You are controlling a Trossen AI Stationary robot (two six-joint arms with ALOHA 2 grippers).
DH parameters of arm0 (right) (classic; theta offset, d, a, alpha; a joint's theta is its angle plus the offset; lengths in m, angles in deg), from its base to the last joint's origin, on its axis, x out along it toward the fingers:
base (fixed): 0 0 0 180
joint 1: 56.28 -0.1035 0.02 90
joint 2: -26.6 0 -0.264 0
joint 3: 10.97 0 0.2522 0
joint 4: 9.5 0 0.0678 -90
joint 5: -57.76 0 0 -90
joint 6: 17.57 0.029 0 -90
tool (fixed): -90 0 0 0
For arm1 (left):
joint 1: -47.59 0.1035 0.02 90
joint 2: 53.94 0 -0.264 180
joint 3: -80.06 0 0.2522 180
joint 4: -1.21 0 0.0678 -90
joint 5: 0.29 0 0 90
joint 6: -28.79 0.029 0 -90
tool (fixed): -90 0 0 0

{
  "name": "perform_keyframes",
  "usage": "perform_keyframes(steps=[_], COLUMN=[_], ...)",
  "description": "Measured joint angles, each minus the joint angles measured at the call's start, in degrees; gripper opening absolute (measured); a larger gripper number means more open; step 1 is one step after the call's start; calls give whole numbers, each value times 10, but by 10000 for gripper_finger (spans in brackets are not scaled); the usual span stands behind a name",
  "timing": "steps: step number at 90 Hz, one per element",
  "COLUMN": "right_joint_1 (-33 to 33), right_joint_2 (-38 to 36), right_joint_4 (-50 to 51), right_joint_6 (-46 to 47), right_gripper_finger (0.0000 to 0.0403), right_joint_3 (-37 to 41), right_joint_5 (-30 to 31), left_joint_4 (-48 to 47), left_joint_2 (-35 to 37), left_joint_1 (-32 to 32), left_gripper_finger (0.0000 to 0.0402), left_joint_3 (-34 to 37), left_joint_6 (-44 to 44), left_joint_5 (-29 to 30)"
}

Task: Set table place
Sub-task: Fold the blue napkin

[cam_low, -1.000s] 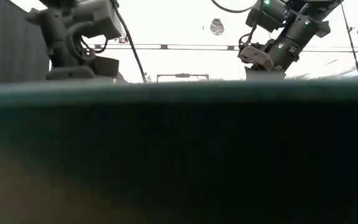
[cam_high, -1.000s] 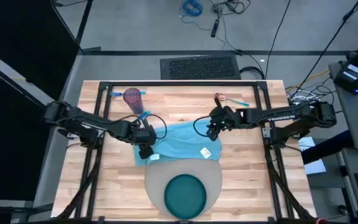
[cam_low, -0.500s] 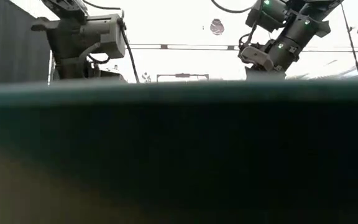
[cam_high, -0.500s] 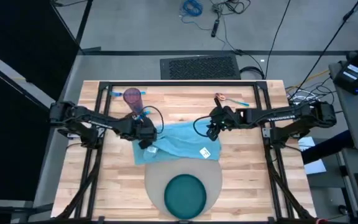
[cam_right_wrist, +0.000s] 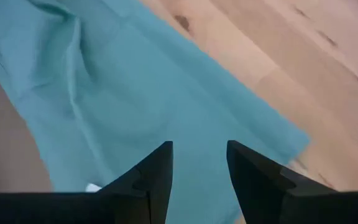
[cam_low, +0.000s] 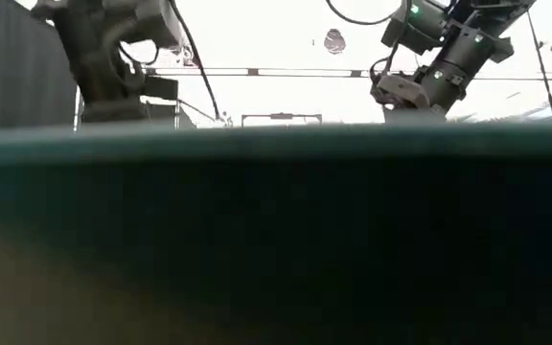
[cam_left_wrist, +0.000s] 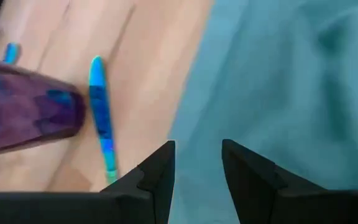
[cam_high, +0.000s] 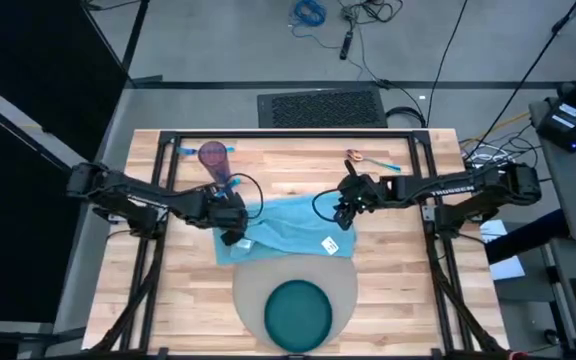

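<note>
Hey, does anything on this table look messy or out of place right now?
Yes. The light blue cloth napkin lies rumpled and crooked, its near edge overlapping the round grey placemat. The left hand and right hand, both open, are at its two ends.

You see the left gripper (cam_high: pixel 233 232) has moved up off the napkin's (cam_high: pixel 288 230) near-left corner; its fingers are apart.

Pale planked wood seen on the table (cam_high: pixel 398 290); grey on the round placemat (cam_high: pixel 248 285); dark teal on the plate (cam_high: pixel 298 312); light blue on the napkin (cam_high: pixel 293 228); mottled purple on the cup (cam_high: pixel 214 158)
</note>
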Motion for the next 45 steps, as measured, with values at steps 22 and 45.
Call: perform_keyframes(steps=[22, 45], right_joint_1=[-17, -43], right_joint_2=[0, 0], right_joint_4=[-18, -58], right_joint_6=[22, 27], right_gripper_finger=[137, 137], right_joint_3=[31, 31], right_joint_5=[-26, -28], left_joint_4=[55, 54], left_joint_2=[37, -8], left_joint_1=[-75, -140], left_gripper_finger=[118, 118], left_joint_3=[-1, 4], left_joint_6=[-40, -146], left_joint_5=[-61, -15])
